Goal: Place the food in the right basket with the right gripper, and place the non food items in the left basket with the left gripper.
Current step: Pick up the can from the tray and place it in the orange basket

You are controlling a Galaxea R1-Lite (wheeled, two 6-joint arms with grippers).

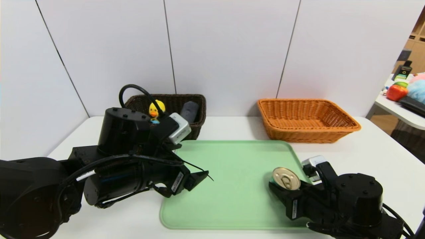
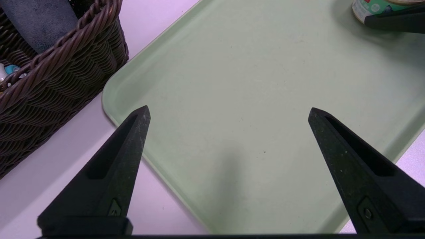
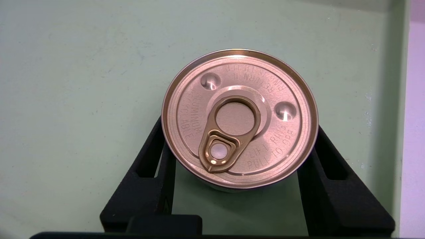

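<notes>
**A:** Closest to us, the right gripper [image 3: 239, 156] has its fingers [image 3: 156, 159] clamped on the can [image 3: 239, 118], one each side of the body just under the rim. The can sits upright near the right edge of the tray [image 1: 232, 186], pull-tab up.

**B:** Good place to grab it?

**A:** I'd say so. It's a stiff metal cylinder, so it won't crush, but the wall is smooth and round. It could slip or swivel if the fingers aren't square across the middle. If it's full it'll have some weight, though I can't tell that from here.

**B:** And the left one?

**A:** The left gripper [image 2: 229, 113] hangs over the tray's left part, fingers wide apart, holding nothing.

**B:** What's further back?

**A:** On the tabletop [image 1: 365, 152] behind the tray, the orange basket [image 1: 307, 121] on the right looks empty; that's where the can belongs, being food. The dark basket [image 1: 199, 113] on the left holds a yellow duck [image 1: 156, 109] and something grey [image 1: 190, 111].
</notes>
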